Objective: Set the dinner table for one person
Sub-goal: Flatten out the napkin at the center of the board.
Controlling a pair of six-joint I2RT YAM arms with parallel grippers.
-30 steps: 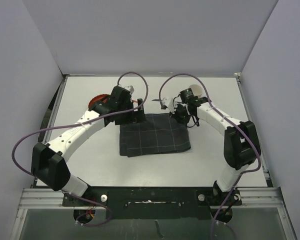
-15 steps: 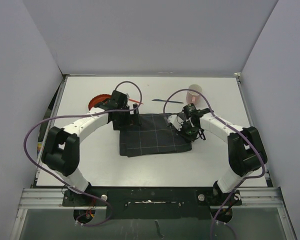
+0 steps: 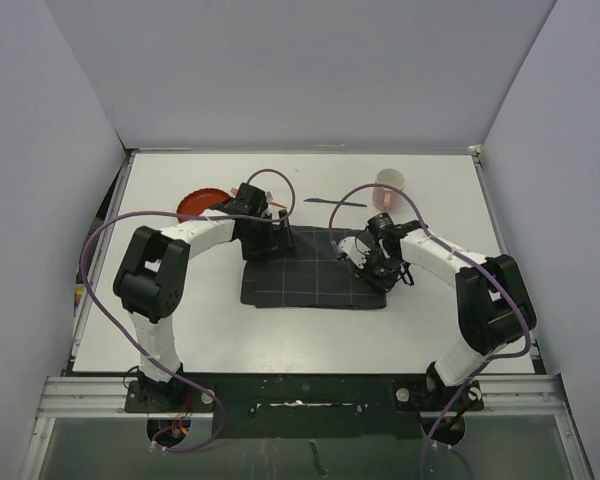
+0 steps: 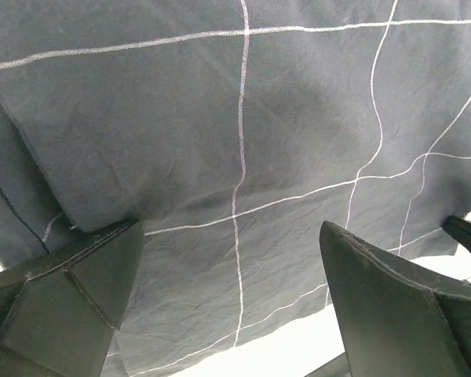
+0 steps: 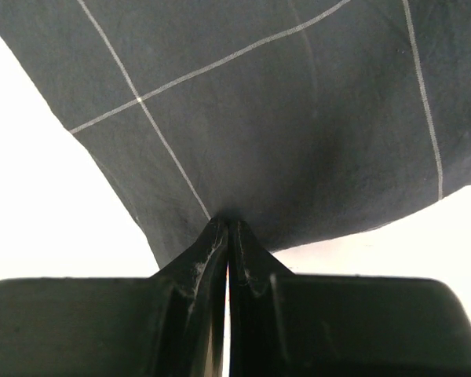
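Observation:
A dark grid-lined cloth mat (image 3: 315,272) lies spread in the middle of the white dinner table (image 3: 180,310). My left gripper (image 3: 282,238) hovers over the mat's far-left corner, wide open with only cloth (image 4: 243,141) showing between its fingers (image 4: 78,275). My right gripper (image 3: 364,256) is at the mat's right side. In the right wrist view its jaws are shut tight, the tips (image 5: 228,221) pinched into the mat's edge (image 5: 298,118), where the cloth puckers.
A red plate (image 3: 201,204) sits at the far left behind the left arm. A pale cup (image 3: 388,186) stands at the far right. A dark utensil (image 3: 325,201) lies between them beyond the mat. Purple cables loop over both arms.
Both grippers came down lower over the mat. The mat's right side has been drawn out and lies flatter. The left arm's elbow has folded inward.

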